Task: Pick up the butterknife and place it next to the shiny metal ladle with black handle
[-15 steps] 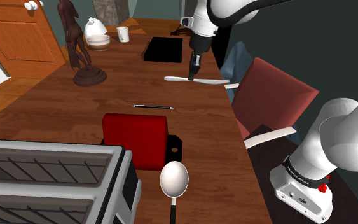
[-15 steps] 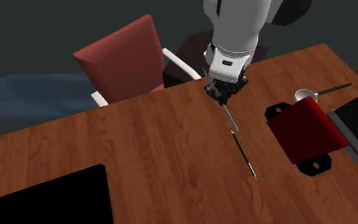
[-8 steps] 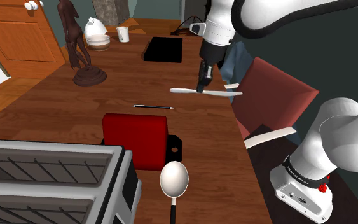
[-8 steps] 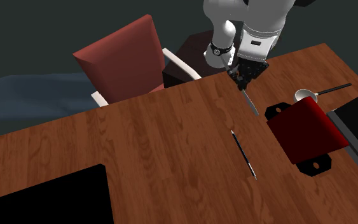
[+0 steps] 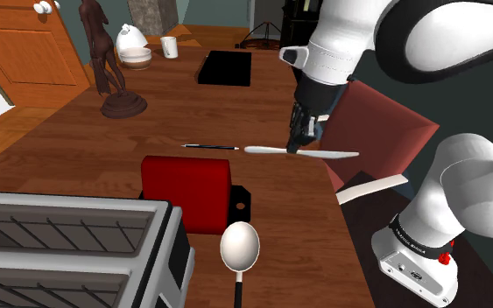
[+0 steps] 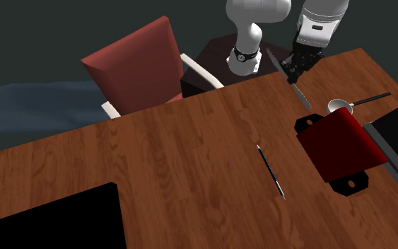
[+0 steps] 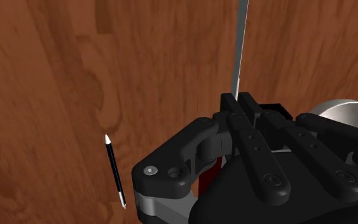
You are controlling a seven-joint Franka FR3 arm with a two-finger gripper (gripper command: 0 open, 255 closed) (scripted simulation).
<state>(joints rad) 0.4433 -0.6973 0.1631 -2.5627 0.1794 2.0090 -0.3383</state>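
Above the wooden table, the arm points its wrist down, fingers clamped around the level butterknife.

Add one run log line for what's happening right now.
gripper: shut on butterknife | butterknife: held above table, not yet placed | ladle: on table beside red box, apart from butterknife

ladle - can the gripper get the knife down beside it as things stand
Probably yes. The gripper, shut on the butterknife, hangs above the table, and bare wood lies between it and the ladle. The red block and toaster crowd one side; the table-edge side looks free.
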